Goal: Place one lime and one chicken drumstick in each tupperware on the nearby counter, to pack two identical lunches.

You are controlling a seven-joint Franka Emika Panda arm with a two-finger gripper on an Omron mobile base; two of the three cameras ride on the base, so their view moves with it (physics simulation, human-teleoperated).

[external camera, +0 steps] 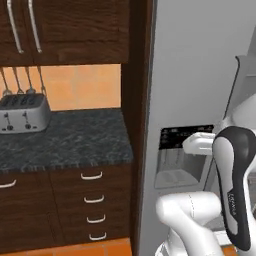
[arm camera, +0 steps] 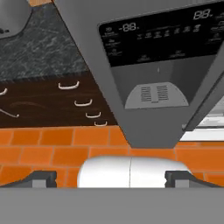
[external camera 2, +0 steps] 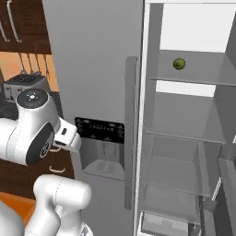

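My claw (arm camera: 111, 178) hangs with its jaws spread wide and nothing between them, the two dark tips at the bottom of the hand view over orange floor tiles and pointing at the dispenser panel (arm camera: 157, 48) on the closed fridge door (external camera 2: 99, 69). So I judge that I am at the very start, with all the fetching left to do.

The lime (external camera 2: 179, 63) sits alone on an upper glass shelf (external camera 2: 193, 76) inside the open fridge compartment, upper right of the right base view. I see one lime there; a second lime, the drumsticks and the tupperware I cannot place from here. The worktop (external camera: 65, 140) runs along the left middle of the left base view, carrying a toaster (external camera: 22, 114).

What could go wrong? The lime is round and lies on smooth glass — a sideways nudge from one fingertip would likely send it rolling toward the back or off the shelf edge. The shelf is high and boxed in by the fridge's top above, so my wrist could strike a shelf lip on the way in. My elbow is folded close to the closed door, and a wide swing toward the opening might clip the long door handle (external camera 2: 131, 133).
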